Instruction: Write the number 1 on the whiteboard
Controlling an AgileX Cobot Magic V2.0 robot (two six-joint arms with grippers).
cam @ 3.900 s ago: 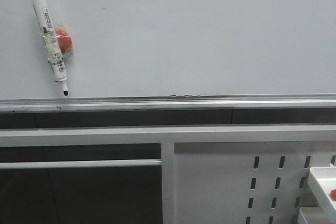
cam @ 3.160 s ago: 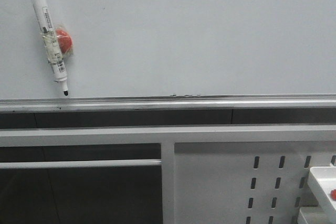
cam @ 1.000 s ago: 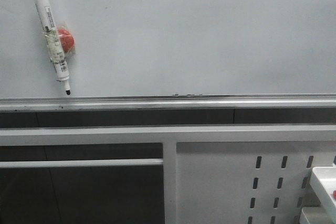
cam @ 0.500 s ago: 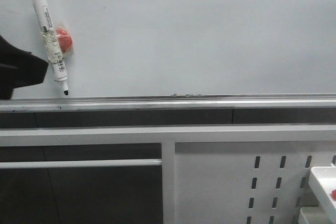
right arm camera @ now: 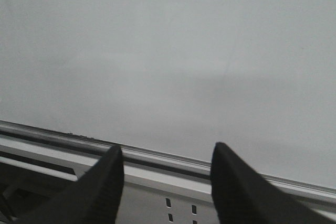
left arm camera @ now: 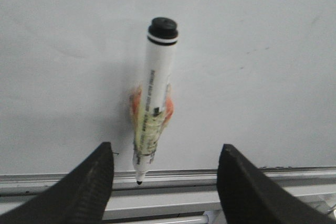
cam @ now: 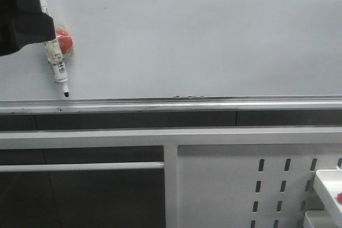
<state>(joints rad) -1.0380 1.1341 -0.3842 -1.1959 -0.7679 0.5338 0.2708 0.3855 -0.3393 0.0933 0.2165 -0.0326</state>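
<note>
Low down at the left of the whiteboard [cam: 203, 36]: a white dry-erase marker [cam: 57, 60], stuck to the board by an orange-red round magnet [cam: 64, 41] taped to its barrel with clear tape. Long axis close to vertical, leaning a little; black end cap up, dark writing nib down, just above the silver rail [cam: 176, 102] along the board's lower edge. Likely light, stiff and smooth-barrelled (a slippery plastic tube, probably), so best pinched across the barrel above the taped magnet, clear of the nib; some pull probably needed to break the magnet's hold, and a peel sideways likely easier than a straight tug. Left gripper [left arm camera: 165, 182] spread wide, fingers on either side of the marker's lower end in the left wrist view, not touching it, holding nothing; in the front view a dark mass of that arm over the marker's upper part. Right gripper [right arm camera: 167, 182] also parted and empty, facing bare board above the rail, well apart from the marker. No number 1 on the board yet; only a few small dark specks along the lower edge.
</note>
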